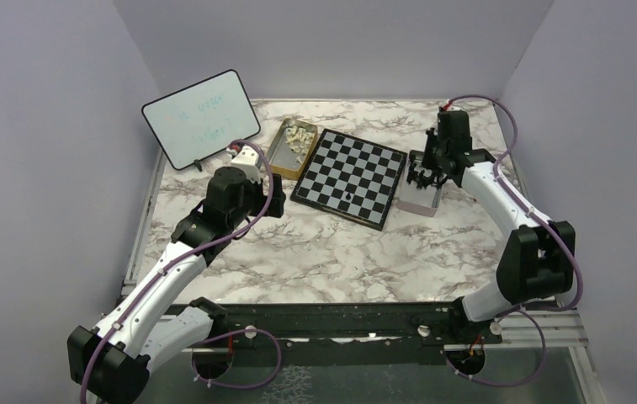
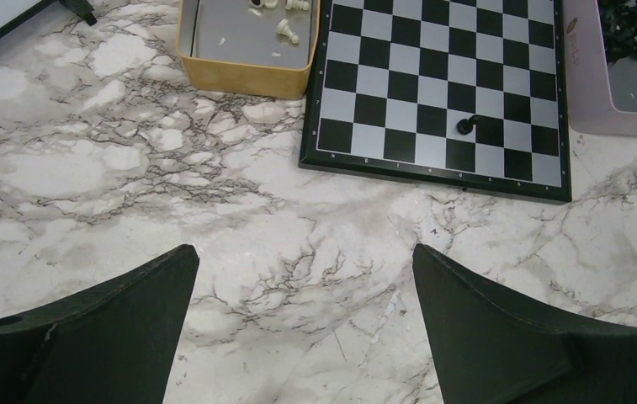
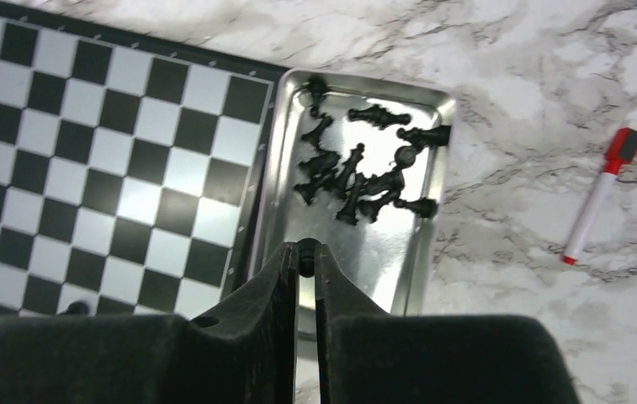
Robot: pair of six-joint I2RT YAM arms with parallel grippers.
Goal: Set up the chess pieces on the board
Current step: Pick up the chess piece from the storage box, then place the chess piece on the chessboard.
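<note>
R gripper (image 3: 302,263): jaws narrow, pinching small black chess piece (image 3: 305,246) at tips. Other black pieces (image 3: 357,181) lie heaped just ahead in tin (image 3: 399,261). L gripper (image 2: 302,252): wide, empty; board (image 2: 441,76) ahead, lone chessman (image 2: 464,126) upright.

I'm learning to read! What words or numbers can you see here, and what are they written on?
Dry-erase board: faint green handwriting, too blurred to read.
Pink tin: small print on its wall, too small to read.
Chessboard border: tiny pale marks, unreadable.
No text reads clearly.
</note>
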